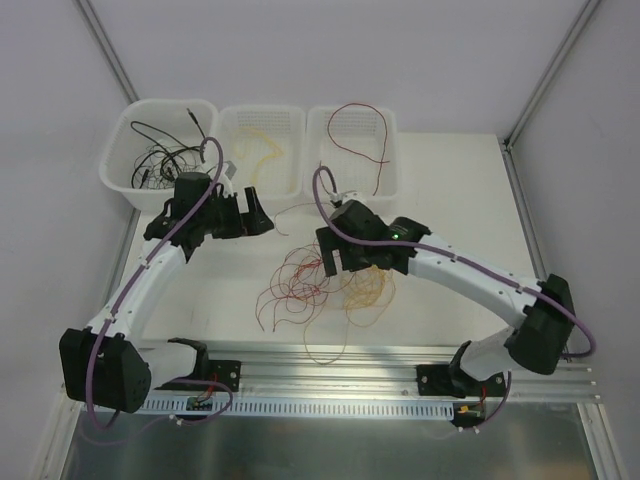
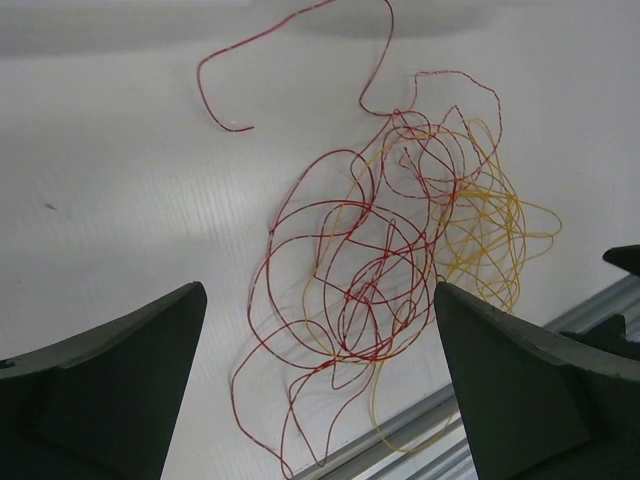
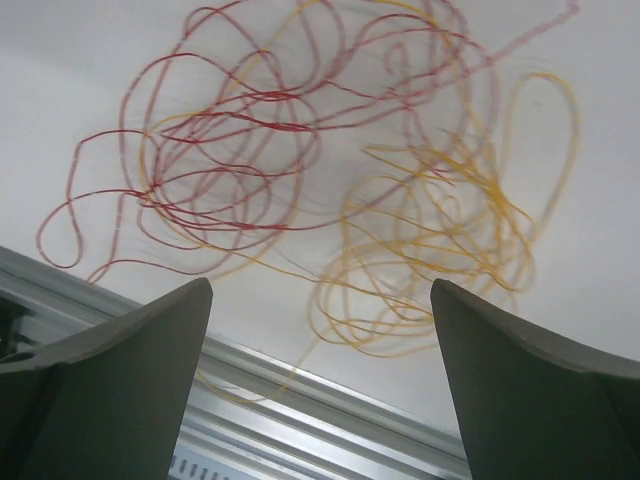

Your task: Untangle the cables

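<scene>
cables [image 1: 318, 285]: on table [image 1: 450, 200], centre | bins [image 1: 262, 108]: behind, along rear edge

Left claw [image 2: 318, 300] splayed wide, right claw [image 3: 320, 295] seemingly likewise

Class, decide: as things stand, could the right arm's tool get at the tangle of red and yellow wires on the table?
Probably yes. The right tool hangs open over the tangle of thin red and yellow wires, and its wrist view shows nothing between them.
</scene>
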You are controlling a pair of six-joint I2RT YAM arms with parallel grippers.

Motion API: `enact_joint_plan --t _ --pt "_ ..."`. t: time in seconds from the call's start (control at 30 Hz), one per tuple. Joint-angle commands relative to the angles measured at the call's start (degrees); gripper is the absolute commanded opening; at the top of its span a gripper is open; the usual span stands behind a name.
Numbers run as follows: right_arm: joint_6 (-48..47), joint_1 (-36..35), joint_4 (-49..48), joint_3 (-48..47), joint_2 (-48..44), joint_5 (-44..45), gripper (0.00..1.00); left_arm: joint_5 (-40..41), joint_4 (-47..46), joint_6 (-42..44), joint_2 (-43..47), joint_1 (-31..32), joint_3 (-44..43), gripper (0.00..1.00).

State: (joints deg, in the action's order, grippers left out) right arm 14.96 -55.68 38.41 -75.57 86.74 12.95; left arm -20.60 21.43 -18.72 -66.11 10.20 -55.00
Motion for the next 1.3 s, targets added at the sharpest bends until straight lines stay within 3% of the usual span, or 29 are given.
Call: enact_joint_plan --t 0.0,0.1,0.3,0.6,0.73,0.8,0.9,0.93,1.03,1.13,1.27 --pt "-2.22 2.41 8.43 4.1 -9.38 9.45 0.97 -5.59 -2.01 -0.18 -2.09 2.71 0.07 0.99" --pt "-0.29 6.19 6.77 10.52 -13.34 6.76 0.99 -6.73 -2.18 0.44 -4.29 5.26 -0.02 0.99" --pt "4.37 9.62 -5.53 22.3 -13.71 -0.03 1.0 -5.69 -2.27 1.67 -8.77 13.61 -0.37 0.99" --pt "5.96 9.89 -16.79 26.0 -3.43 0.49 1.0 2.49 -2.09 3.51 -15.36 21.61 -1.33 0.99" --pt "6.31 9.8 -18.02 26.61 -0.35 1.38 0.94 6.62 -1.83 3.78 -19.22 24.17 -1.95 0.99" --pt "6.22 9.8 -17.94 26.79 0.18 1.81 0.84 8.38 -1.66 3.43 -20.46 25.04 -2.13 0.98" --pt "6.13 9.8 -17.67 27.49 -0.6 2.87 0.54 10.05 -1.22 3.51 -22.22 25.66 -2.39 0.96" --pt "6.13 9.8 -17.32 27.67 -1.04 3.22 0.34 10.49 -1.13 3.52 -22.75 25.84 -2.39 0.95" --pt "5.61 9.8 -15.48 27.5 -3.06 4.36 0.01 10.93 -1.13 3.69 -23.01 26.1 -2.48 0.93" --pt "4.82 9.8 -13.63 27.23 -6.31 4.72 0.01 11.11 -0.95 3.87 -23.54 26.37 -2.48 0.88" --pt "4.55 9.63 -11.35 26.0 -10.62 4.28 0.01 11.63 -0.51 3.6 -24.95 26.46 -2.65 0.71"
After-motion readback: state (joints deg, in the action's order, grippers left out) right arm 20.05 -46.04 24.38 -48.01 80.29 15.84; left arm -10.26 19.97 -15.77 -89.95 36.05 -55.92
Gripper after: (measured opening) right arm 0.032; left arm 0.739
